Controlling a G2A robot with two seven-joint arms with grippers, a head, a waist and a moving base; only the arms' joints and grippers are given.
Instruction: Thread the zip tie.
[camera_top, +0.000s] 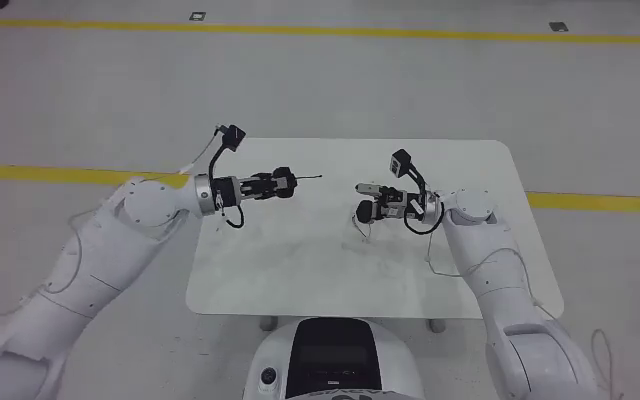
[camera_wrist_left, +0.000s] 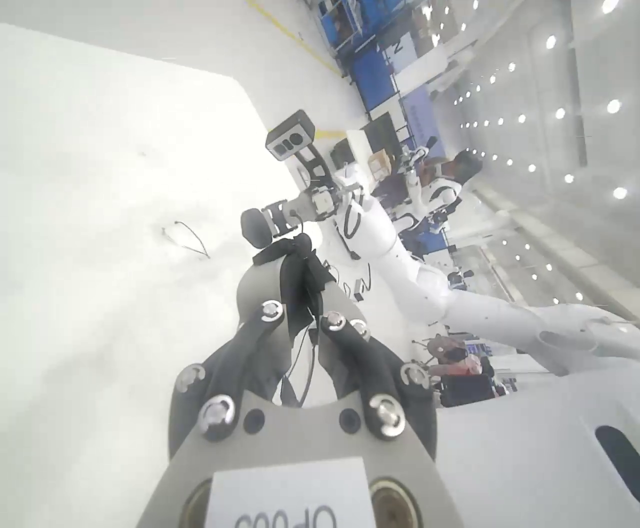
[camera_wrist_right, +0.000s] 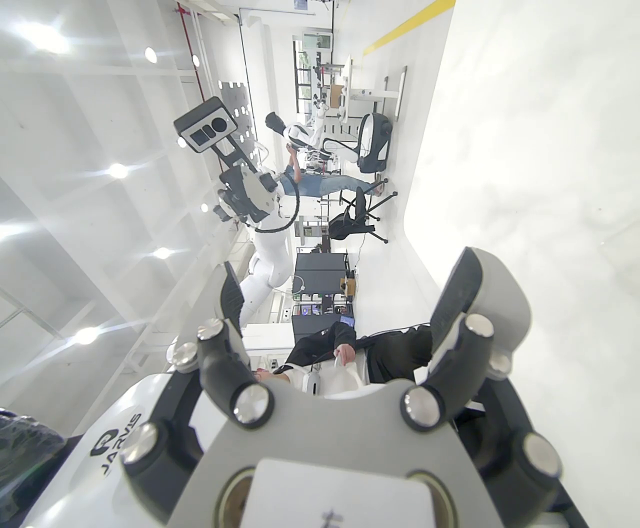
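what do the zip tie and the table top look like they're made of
Zip tie: probably plastic, thin and black, sticking out straight past the left gripper without drooping. Table top: white, smooth, matte, with rounded corners; likely laminate or plastic, cannot tell which.

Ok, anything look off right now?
One thing: a thin dark curved strand lies loose on the table near the open right end effector; what it is, I cannot tell.
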